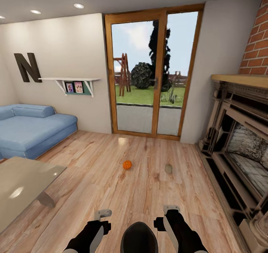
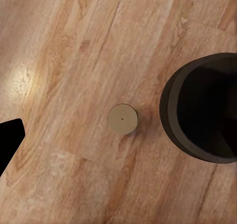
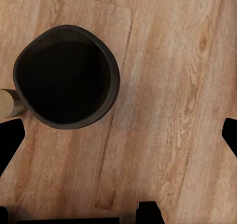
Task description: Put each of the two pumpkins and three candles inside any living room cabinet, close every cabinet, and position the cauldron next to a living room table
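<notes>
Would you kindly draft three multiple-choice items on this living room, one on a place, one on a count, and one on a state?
1. Where does the pumpkin lie?
A. On the wood floor
B. On the sofa
C. On the glass table

2. How many candles stand on the floor ahead in the head view?
A. One
B. Two
C. Three

3. How does the cauldron stand?
A. Tipped on its side
B. Upright, mouth up
C. Upside down

Answers: 1 A, it rests on the floor before the glass door. 2 A, a single candle stands right of the pumpkin. 3 B, the right wrist view looks straight down into its dark open mouth.
</notes>
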Available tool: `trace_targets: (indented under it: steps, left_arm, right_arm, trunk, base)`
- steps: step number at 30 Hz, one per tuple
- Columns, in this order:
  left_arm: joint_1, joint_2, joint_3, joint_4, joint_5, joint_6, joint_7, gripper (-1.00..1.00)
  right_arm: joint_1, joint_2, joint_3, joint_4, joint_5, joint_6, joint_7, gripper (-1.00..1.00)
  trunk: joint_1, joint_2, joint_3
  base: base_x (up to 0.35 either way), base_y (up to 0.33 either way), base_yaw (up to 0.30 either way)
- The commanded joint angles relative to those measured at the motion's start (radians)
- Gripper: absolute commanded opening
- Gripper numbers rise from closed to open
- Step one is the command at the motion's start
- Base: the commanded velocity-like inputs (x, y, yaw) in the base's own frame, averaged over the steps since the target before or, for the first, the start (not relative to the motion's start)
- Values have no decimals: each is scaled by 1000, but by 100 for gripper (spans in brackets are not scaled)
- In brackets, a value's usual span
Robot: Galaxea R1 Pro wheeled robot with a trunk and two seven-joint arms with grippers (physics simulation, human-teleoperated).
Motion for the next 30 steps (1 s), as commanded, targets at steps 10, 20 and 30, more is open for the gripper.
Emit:
trace_targets:
  steps: [10,20,30]
  left_arm:
    - [0,0,0,0,0,0,1,100]
    - [0,0,0,0,0,0,1,100]
    - [0,2,1,0,0,-1,1,100]
  right_arm:
    - [0,0,0,-1,0,0,0,100]
    - [1,0,2,0,0,-1,0,100]
    - [1,0,2,0,0,-16,0,100]
  trunk:
    - [0,0,0]
    - [0,0,0]
    - [0,0,0]
  base:
    - [0,-125,-6]
    - [0,-75,0]
    - [0,-25,0]
